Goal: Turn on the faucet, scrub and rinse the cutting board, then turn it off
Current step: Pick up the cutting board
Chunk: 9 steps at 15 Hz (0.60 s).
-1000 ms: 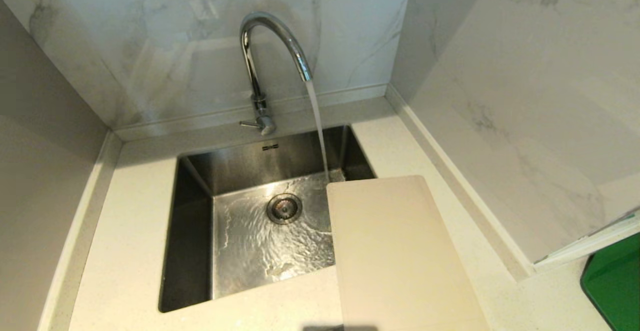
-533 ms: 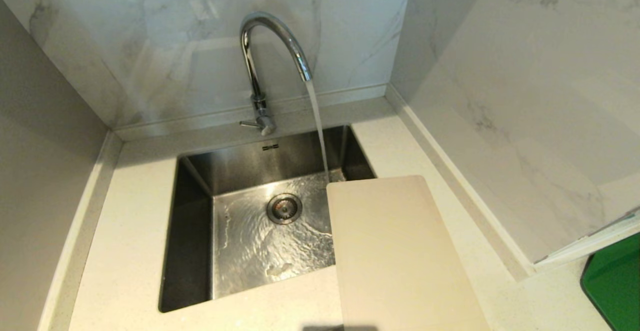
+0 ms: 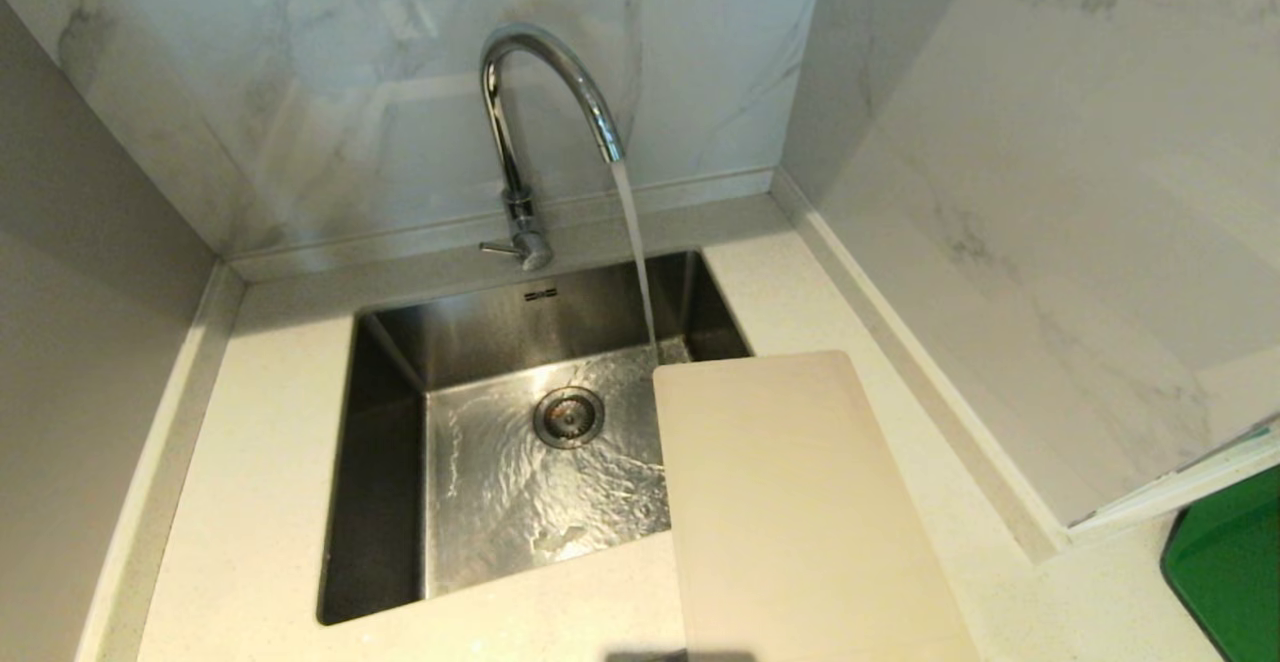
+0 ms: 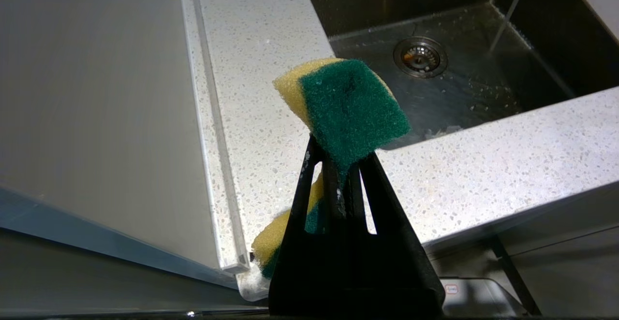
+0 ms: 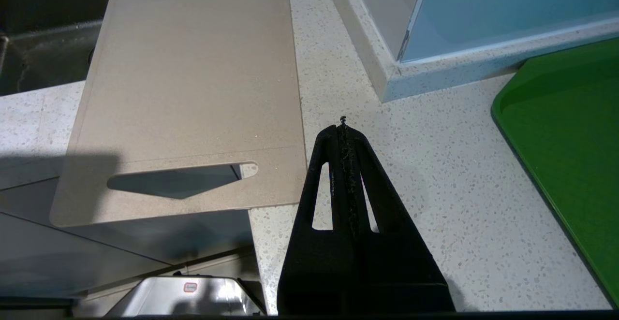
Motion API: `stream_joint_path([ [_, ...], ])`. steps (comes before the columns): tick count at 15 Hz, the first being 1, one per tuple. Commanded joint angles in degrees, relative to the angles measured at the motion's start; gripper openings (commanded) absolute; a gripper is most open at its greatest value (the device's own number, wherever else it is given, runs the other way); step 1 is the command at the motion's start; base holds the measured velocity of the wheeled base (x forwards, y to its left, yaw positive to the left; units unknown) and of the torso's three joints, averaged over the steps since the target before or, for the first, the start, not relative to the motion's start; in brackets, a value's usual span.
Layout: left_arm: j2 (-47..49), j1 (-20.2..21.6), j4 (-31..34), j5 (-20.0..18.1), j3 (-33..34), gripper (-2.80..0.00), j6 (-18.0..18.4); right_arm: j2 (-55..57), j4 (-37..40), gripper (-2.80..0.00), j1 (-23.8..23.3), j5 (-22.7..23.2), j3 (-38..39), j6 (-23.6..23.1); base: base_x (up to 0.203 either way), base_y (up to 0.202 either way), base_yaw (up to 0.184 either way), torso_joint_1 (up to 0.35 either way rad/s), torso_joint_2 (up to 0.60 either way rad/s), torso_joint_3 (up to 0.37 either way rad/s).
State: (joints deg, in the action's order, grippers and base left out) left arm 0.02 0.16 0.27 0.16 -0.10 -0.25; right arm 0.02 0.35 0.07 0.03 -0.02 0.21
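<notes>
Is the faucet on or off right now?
On. A steady stream falls from the faucet spout into the sink, just beyond the cutting board, and rippling water covers the basin floor around the drain.

Neither arm visible from the head camera. Left gripper (image 4: 338, 165) seen only from its own wrist camera, black fingers pressed together on a yellow-and-green sponge (image 4: 346, 107), pinched at the tips. Right gripper (image 5: 343, 131) seen likewise from its wrist camera, fingers shut tip to tip, holding nothing, held well above the counter near the cutting board.
</notes>
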Motion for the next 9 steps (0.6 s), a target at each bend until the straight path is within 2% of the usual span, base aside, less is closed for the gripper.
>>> stream_joint_path([
  [1,0.1,0.0,0.0,0.0,0.0,-2.8,0.0,0.2,0.4,-2.8,0.0,0.1,-2.0,-0.4,0.0,0.0,0.0,0.0,0.0,0.0],
  [4,0.2,0.0,0.1,0.0,0.0,-2.8,0.0,4.0,7.3,-2.8,0.0,1.9,-14.7,-0.5,0.0,0.0,0.0,0.0,0.0,0.0],
  [9,0.1,0.0,0.3,0.0,-0.1,-2.8,0.2,22.5,14.4,-2.8,0.1,9.3,-39.2,-2.1,0.0,0.0,0.0,0.0,0.0,0.0],
])
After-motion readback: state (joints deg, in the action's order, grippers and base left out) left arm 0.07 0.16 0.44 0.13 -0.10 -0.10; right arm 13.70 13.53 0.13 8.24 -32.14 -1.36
